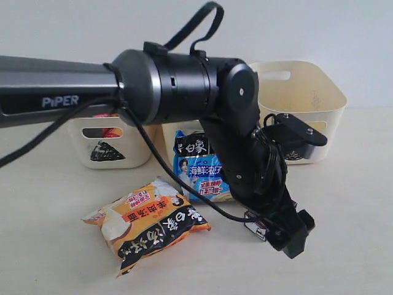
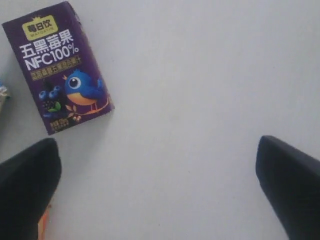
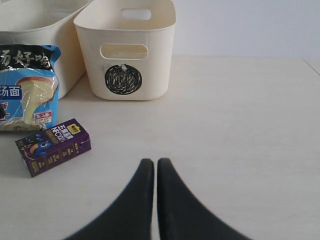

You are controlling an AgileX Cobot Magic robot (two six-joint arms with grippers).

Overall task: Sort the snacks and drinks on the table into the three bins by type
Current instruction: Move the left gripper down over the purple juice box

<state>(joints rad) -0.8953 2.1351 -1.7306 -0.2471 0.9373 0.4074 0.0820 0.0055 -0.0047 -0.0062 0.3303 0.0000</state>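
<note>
A plain white wall [image 3: 240, 25] stands behind the pale, smooth table [image 3: 240, 110]. My left gripper [image 2: 157, 175] hangs over bare tabletop with its fingers spread wide and nothing between them. The dark purple carton [image 2: 60, 67] lies flat just beside it, off toward one finger. My right gripper [image 3: 156, 170] is pressed together, empty, facing the circle bin [image 3: 150, 75]. I judge that picking up the carton is the step in hand. Next I must shift over it, centre it between my fingers, lower, and close across its narrow sides.
</note>
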